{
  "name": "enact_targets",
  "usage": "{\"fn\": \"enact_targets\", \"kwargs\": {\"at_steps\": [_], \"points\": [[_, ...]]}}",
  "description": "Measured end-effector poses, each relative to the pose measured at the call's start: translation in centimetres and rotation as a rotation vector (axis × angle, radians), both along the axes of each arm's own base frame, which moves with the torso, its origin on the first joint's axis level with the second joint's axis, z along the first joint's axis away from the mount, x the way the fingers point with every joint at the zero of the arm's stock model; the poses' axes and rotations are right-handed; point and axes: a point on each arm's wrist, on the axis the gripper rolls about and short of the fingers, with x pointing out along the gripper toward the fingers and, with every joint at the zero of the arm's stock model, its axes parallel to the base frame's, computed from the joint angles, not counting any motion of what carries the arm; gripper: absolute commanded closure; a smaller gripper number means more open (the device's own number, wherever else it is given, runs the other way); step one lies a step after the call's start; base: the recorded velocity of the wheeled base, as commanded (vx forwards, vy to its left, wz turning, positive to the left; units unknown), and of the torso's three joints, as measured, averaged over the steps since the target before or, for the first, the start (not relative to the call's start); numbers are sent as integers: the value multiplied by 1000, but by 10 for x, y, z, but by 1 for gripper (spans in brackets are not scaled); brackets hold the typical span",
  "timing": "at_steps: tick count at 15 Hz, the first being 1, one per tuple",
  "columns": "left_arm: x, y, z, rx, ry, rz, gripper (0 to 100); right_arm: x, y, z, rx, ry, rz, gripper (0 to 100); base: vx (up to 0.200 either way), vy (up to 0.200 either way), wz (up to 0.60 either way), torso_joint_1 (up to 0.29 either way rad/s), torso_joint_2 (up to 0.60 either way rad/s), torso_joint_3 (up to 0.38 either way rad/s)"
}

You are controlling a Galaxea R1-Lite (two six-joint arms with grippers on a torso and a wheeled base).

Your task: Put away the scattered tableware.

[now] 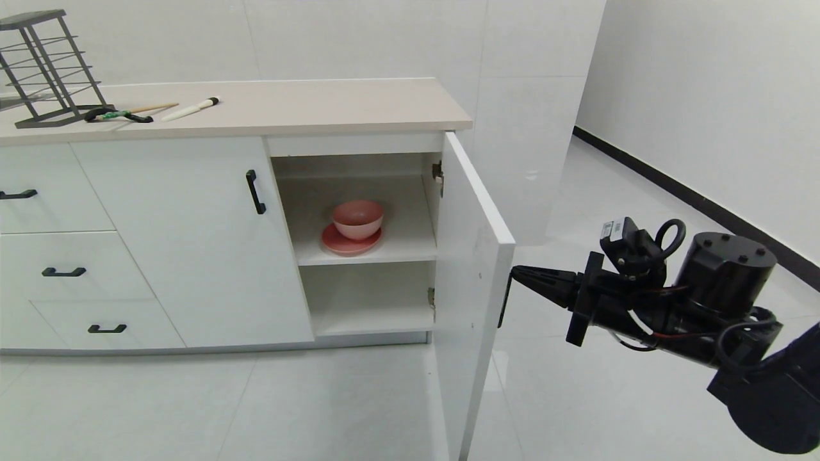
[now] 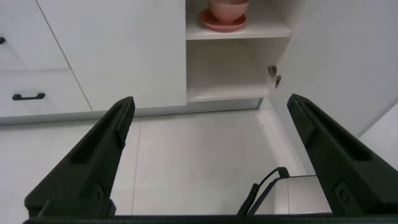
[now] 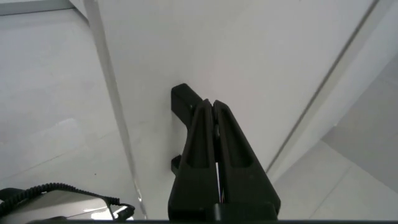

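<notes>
My right gripper [image 1: 516, 271], pressed together, touched the handle [image 3: 181, 99] of the open cabinet door [image 1: 471, 269]; I judged a slow, arc-following push would close it best.

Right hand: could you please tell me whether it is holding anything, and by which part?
Nothing is clamped. The right hand is shut, its tip at the black handle of the cabinet door without enclosing it.

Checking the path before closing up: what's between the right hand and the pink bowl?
The open cabinet door, seen in the head view, separates the right hand from the pink bowl.
</notes>
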Motion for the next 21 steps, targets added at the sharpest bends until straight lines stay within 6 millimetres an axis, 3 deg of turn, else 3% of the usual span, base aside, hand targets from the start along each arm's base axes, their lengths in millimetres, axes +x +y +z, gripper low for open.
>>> {"fn": "enact_targets", "kwargs": {"at_steps": [21], "points": [[0,0,0,0,0,-1,0,30,80,2,56,-99,163,100,0,0,0,0,0,0]]}}
